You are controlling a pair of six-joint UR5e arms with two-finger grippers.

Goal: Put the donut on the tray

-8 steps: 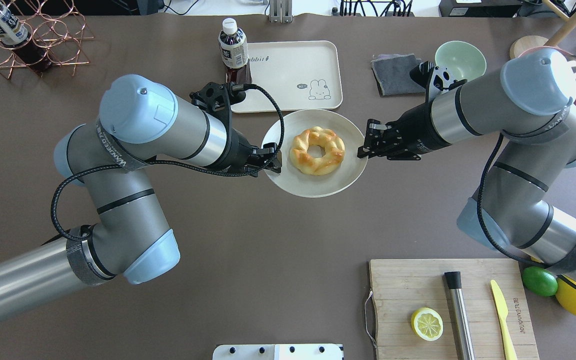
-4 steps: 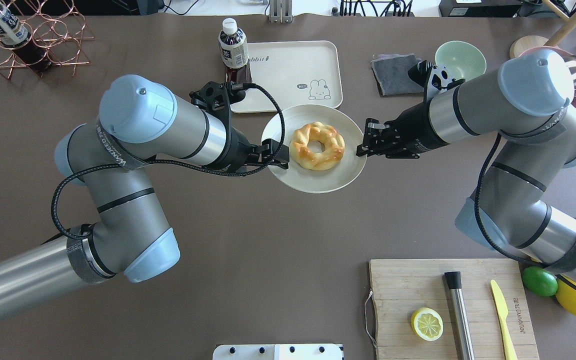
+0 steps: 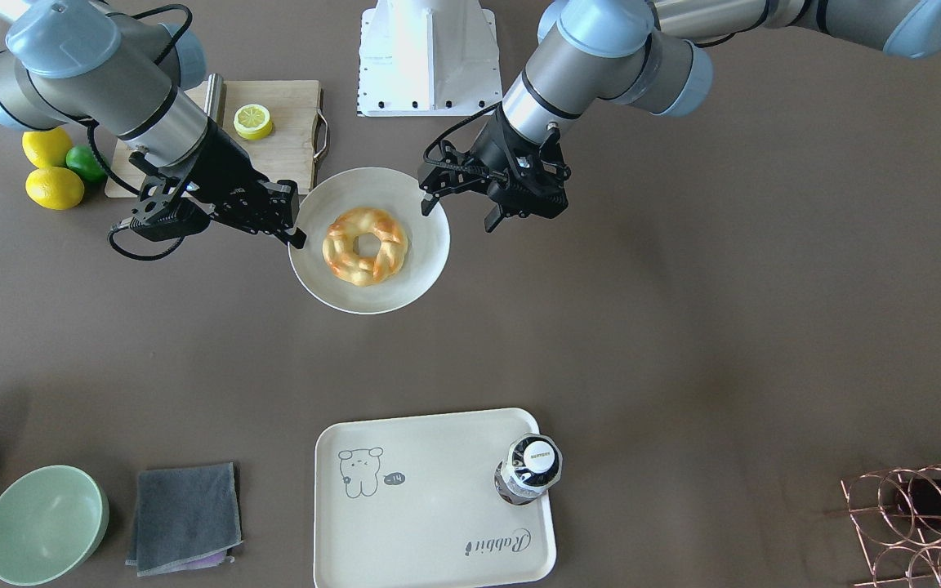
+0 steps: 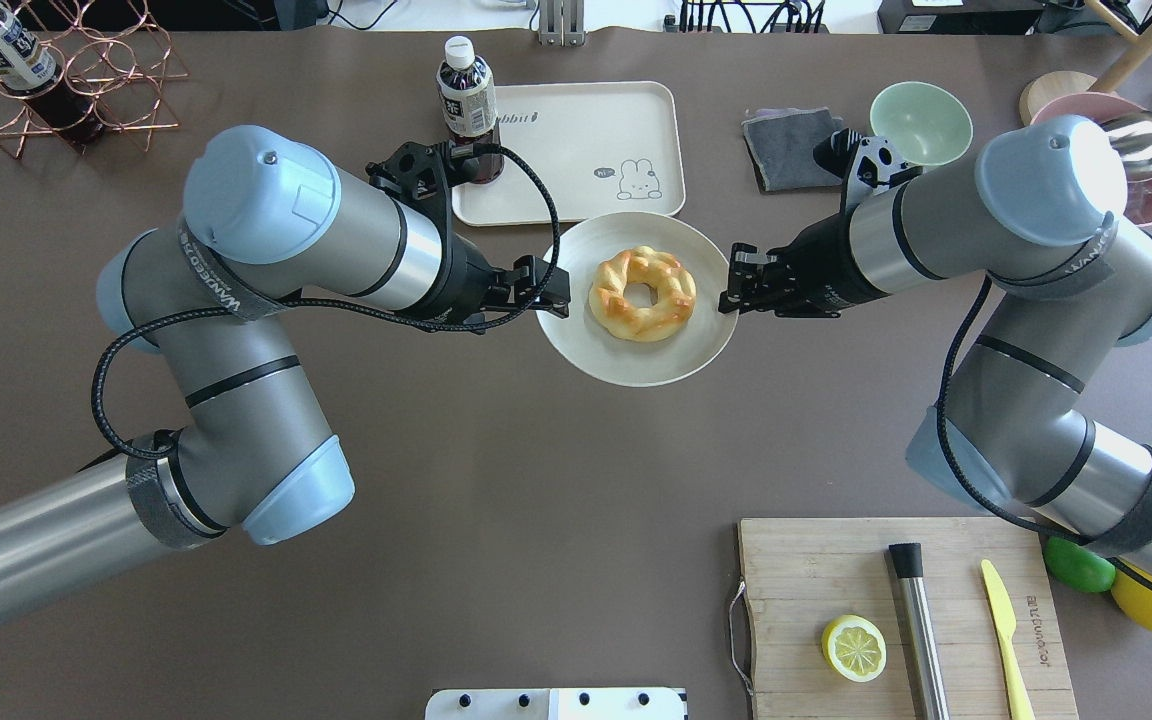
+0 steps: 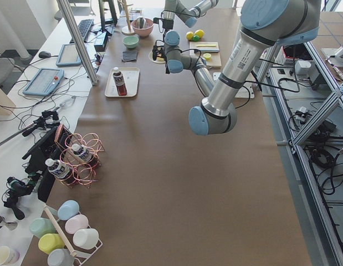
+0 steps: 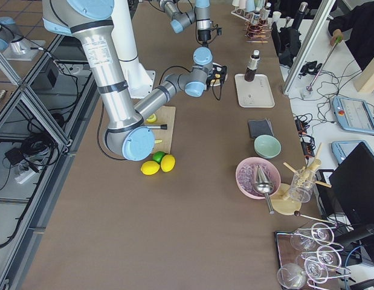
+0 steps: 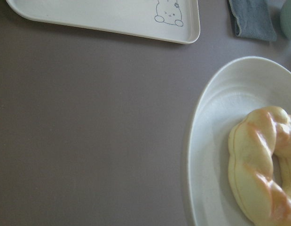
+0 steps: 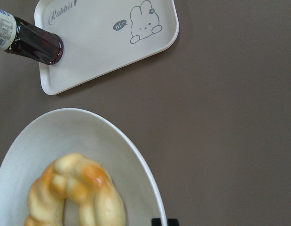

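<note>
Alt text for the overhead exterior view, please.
A braided donut lies on a round white plate, the left gripper and right gripper at its opposite rims. Beyond it, the cream rabbit tray holds only a dark bottle.

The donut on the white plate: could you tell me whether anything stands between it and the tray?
Nothing visible does: only table surface lies between the plate holding the donut and the tray. A bottle stands on one tray corner.

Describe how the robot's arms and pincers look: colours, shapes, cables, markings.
The left arm and right arm are grey tubes with pale blue rounded joint caps and dark lettered straps. The left pincer and right pincer are black, two-fingered. A black cable loops along each arm.
</note>
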